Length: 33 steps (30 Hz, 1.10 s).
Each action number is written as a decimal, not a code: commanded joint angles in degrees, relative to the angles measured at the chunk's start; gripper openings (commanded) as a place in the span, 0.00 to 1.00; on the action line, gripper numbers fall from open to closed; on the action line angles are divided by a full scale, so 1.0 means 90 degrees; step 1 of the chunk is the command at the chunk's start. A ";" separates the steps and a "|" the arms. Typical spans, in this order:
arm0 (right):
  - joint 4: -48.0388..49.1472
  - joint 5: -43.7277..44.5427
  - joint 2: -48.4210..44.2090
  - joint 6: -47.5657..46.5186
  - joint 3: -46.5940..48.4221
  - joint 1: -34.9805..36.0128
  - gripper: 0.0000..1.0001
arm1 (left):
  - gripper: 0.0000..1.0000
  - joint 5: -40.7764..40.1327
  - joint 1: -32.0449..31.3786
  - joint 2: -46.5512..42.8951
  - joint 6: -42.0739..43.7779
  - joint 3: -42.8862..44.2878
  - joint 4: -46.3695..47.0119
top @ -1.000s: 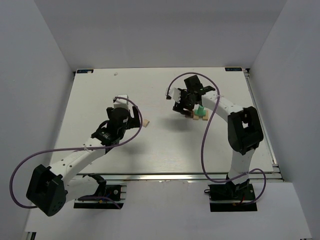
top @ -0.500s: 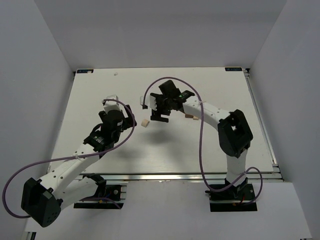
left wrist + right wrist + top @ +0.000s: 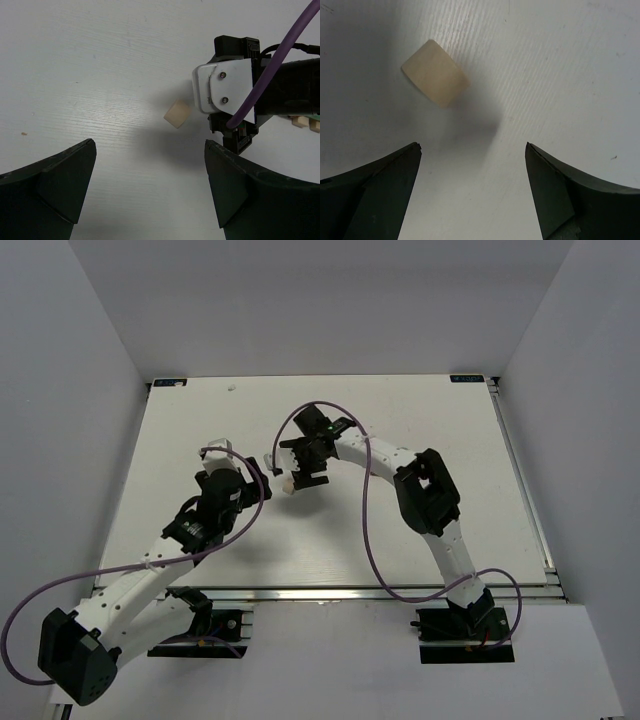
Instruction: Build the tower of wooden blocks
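Pale tan wooden block (image 3: 435, 80) lies skewed on the table (image 3: 560, 75) just ahead of the right gripper's (image 3: 472, 150) wide-spread jaws — turn square to its faces, lower, then close — the left gripper (image 3: 150, 145) nearby, likewise gaping.

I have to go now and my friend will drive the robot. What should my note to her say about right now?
Left gripper: open, empty, over the table, the pale tan block ahead of it.
Right gripper: open, empty, just above that same block, not touching it.
Blocks: that one lies loose and alone. A few more pale pieces peek out behind the right arm; the rest is hidden.
Done: cannot tell how many blocks are stacked.
Left: grab the loose block, probably with the right gripper, and stack it with the others.
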 commanded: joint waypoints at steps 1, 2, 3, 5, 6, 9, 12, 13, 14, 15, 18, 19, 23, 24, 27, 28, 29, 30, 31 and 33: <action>-0.0337 -0.0334 0.0050 -0.0702 0.0378 0.0102 0.89 | 0.98 -0.0071 0.0004 -0.0127 -0.0079 -0.0116 0.0019; -0.0277 -0.0392 0.0080 -0.0769 0.0358 0.0132 0.89 | 0.98 -0.0061 0.0004 -0.0117 -0.0079 -0.0126 0.0019; -0.0258 -0.0461 0.0128 -0.0789 0.0397 0.0132 0.89 | 0.98 -0.0061 0.0004 -0.0088 -0.0098 -0.0126 0.0010; -0.0431 -0.0519 0.0352 -0.0818 0.0611 0.0142 0.89 | 0.98 -0.0012 0.0004 -0.0078 -0.0089 -0.0126 -0.0010; -0.0617 -0.0607 0.0450 -0.0867 0.0950 0.0151 0.89 | 0.98 -0.0012 0.0004 -0.0088 -0.0079 -0.0145 0.0009; -0.1204 -0.0695 0.0860 -0.1053 0.1460 0.0180 0.89 | 0.98 0.0095 0.0004 -0.0127 0.0009 -0.0223 0.0136; -0.1263 -0.0676 0.0958 -0.1219 0.1461 0.0229 0.89 | 0.98 0.0144 0.0004 -0.0078 0.0077 -0.0195 0.0137; -0.1244 -0.0695 0.0978 -0.1229 0.1481 0.0239 0.89 | 0.98 0.0134 0.0004 -0.0068 0.0087 -0.0165 0.0098; -0.1234 -0.0734 0.1007 -0.1239 0.1510 0.0249 0.89 | 0.98 0.0105 0.0004 -0.0068 0.0087 -0.0165 0.0098; -0.1263 -0.0841 0.1056 -0.1248 0.1549 0.0249 0.89 | 0.98 0.0076 0.0004 -0.0078 0.0087 -0.0146 0.0088; -0.1263 -0.1105 0.1164 -0.1239 0.1715 0.0259 0.89 | 0.98 0.0027 0.0004 -0.0107 0.0068 -0.0185 0.0107; -0.1292 -0.1154 0.1193 -0.1239 0.1754 0.0259 0.89 | 0.98 0.0037 0.0004 -0.0107 0.0068 -0.0194 0.0098; -0.1546 -0.1398 0.1349 -0.1375 0.2047 0.0278 0.88 | 0.98 -0.0022 0.0004 -0.0117 0.0087 -0.0204 0.0058; -0.1575 -0.1389 0.1388 -0.1395 0.2057 0.0288 0.87 | 0.98 -0.0051 0.0004 -0.0117 0.0106 -0.0214 0.0058; -0.1693 -0.1340 0.1447 -0.1444 0.2067 0.0288 0.83 | 0.98 -0.0051 0.0004 -0.0098 0.0136 -0.0214 0.0078; -0.1712 -0.1340 0.1457 -0.1444 0.2067 0.0288 0.83 | 0.98 -0.0032 0.0004 -0.0078 0.0146 -0.0214 0.0097; -0.1751 -0.1350 0.1466 -0.1434 0.2057 0.0288 0.83 | 0.98 -0.0022 0.0004 -0.0059 0.0155 -0.0204 0.0107; -0.1771 -0.1360 0.1486 -0.1434 0.2057 0.0288 0.82 | 0.98 -0.0041 0.0004 -0.0010 0.0146 -0.0204 0.0117; -0.1771 -0.1369 0.1496 -0.1415 0.2057 0.0288 0.82 | 0.98 -0.0099 0.0004 0.0019 0.0146 -0.0204 0.0098; -0.1761 -0.1360 0.1515 -0.1395 0.2038 0.0288 0.80 | 0.98 -0.0149 0.0004 0.0088 0.0136 -0.0146 0.0039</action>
